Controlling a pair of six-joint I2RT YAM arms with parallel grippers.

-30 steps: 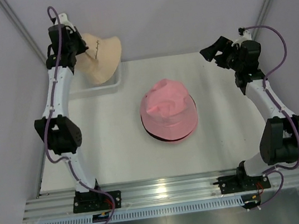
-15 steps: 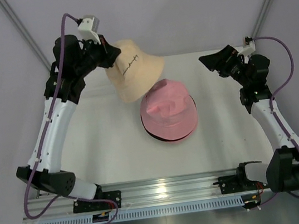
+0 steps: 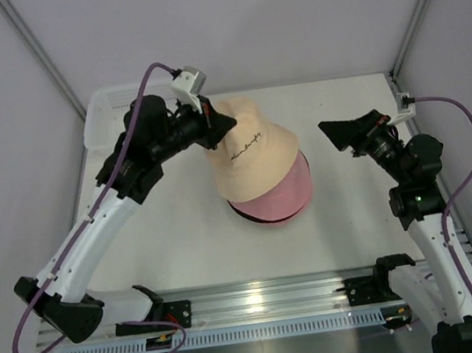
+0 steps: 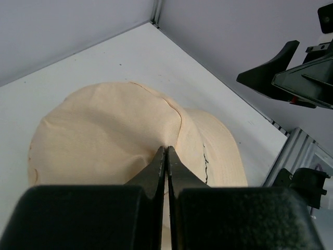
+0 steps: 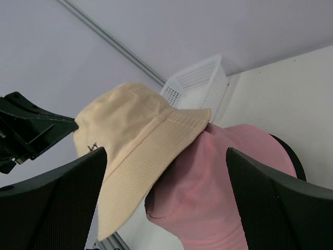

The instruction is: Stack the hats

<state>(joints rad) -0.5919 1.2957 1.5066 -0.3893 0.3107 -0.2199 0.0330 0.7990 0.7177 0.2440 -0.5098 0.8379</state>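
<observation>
White table [image 3: 183, 238], middle: the pink hat [image 3: 285, 197] sits on the black hat [image 3: 247, 217]. My left gripper [image 4: 166, 152] pinches the beige hat [image 3: 255, 157] by its crown, tilted over them, not yet released. My right gripper [image 3: 343, 134] stands wide and empty near the right edge.

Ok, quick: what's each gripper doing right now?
Left gripper: closed, fingers pinching the crown of the beige bucket hat.
Right gripper: open, holding nothing.
</observation>
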